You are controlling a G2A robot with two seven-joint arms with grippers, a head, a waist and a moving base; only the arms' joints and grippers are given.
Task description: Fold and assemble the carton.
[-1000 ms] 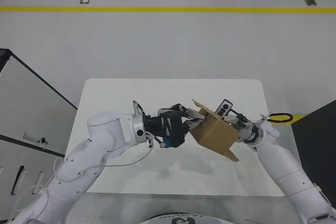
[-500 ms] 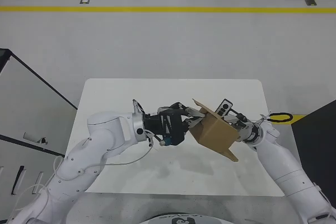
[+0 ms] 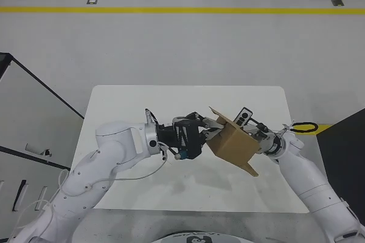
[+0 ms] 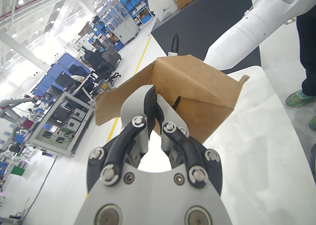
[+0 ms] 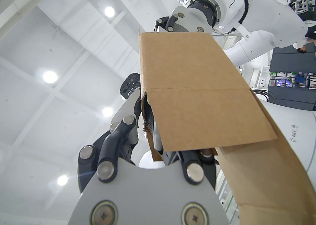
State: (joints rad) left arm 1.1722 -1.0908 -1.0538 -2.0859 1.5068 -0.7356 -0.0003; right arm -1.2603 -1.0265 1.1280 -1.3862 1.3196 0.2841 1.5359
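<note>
The brown corrugated carton is held tilted above the right half of the smooth white table, roughly midway between its far and near edges. It is partly formed, with flat panels creased into a box shape and loose flaps jutting out. The left gripper has its black-padded fingers nearly together, pinching a thin flap edge. The right gripper is clamped on the raw fluted edge of the opposite wall.

carton partly hides one finger of the right gripper.
</note>
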